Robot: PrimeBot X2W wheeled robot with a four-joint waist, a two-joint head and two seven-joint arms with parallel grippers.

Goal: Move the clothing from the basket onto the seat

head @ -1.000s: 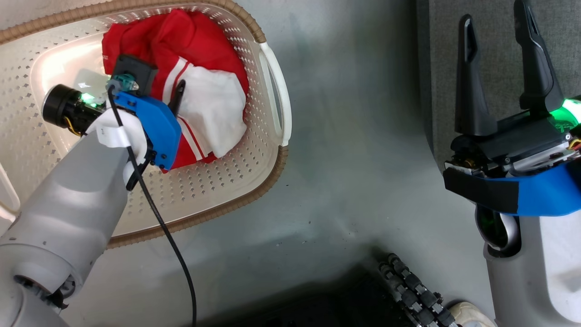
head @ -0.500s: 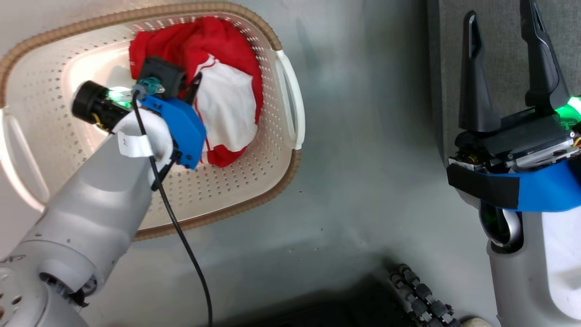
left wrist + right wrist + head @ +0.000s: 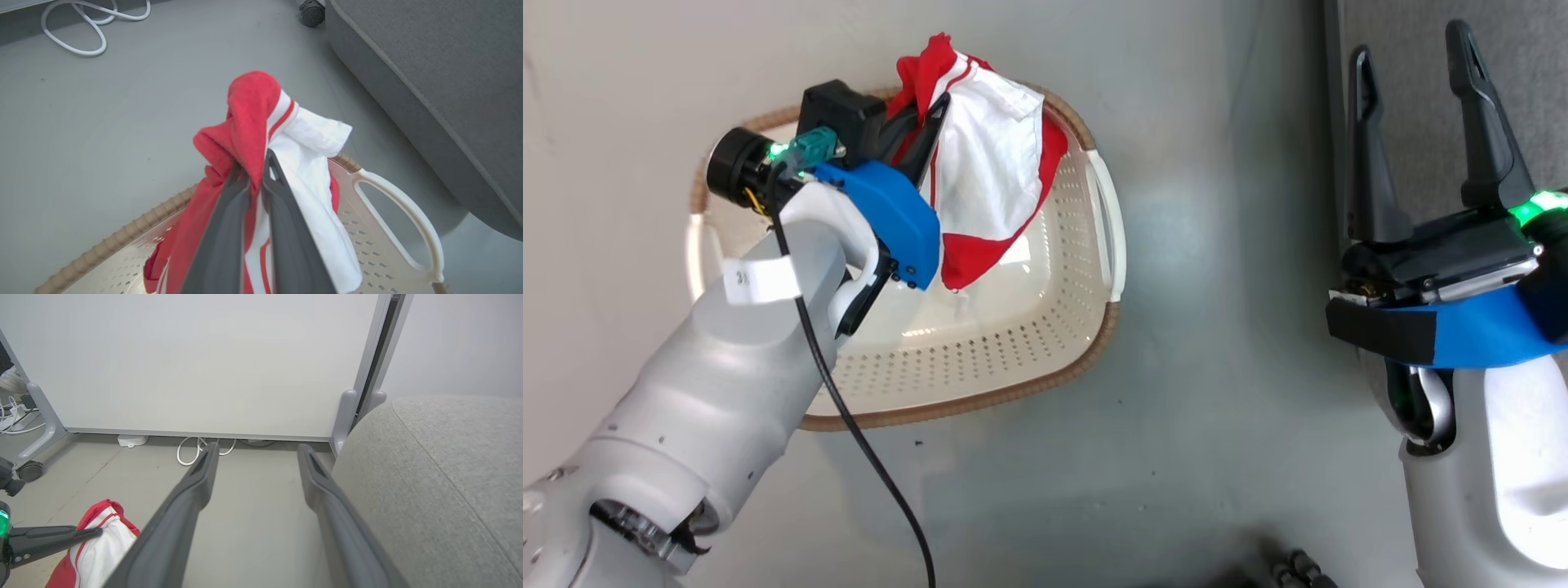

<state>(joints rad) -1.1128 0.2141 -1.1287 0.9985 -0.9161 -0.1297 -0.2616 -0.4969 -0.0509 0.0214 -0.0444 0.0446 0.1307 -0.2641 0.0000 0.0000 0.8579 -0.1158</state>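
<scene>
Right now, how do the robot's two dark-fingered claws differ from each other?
The left gripper is shut, the right gripper open. The left gripper pinches a soft red-and-white striped garment above the oval cream perforated plastic basket; the right gripper holds nothing. Both have two long dark fingers.

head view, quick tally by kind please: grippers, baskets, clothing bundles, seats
dark two-fingered grippers: 2 (left gripper, right gripper)
oval cream-white perforated plastic basket: 1
red-and-white clothing bundle: 1
grey fabric-upholstered seat: 1
total: 5

Red-and-white clothing point(image 3: 988, 163) hangs lifted above the cream basket point(image 3: 1013, 351) — grey seat point(image 3: 429, 61) near.
</scene>
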